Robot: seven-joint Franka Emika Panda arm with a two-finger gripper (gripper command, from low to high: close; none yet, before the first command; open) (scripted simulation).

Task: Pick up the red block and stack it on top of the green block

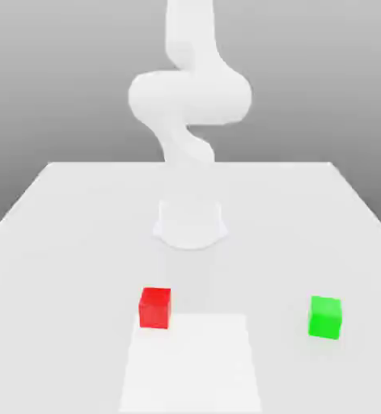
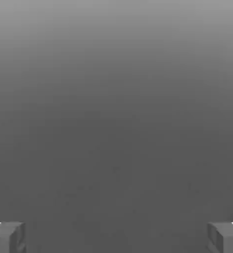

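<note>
Red block [image 1: 154,308]: seen in the exterior view on the white tabletop [image 1: 72,267], at the far left corner of a brighter patch [image 1: 191,364], nearer the front edge than the back.
Green block [image 1: 325,318]: set well apart, toward the tabletop's right edge.
Pickup: best centred above red, lowered straight, closed on opposite faces, lifted clear before crossing.
Room: open surface lies between the blocks; the side edges are well away from red.
Gripper [image 2: 116,238]: fingers [image 2: 8,238] spread wide in the hand view, nothing held between them.
</note>
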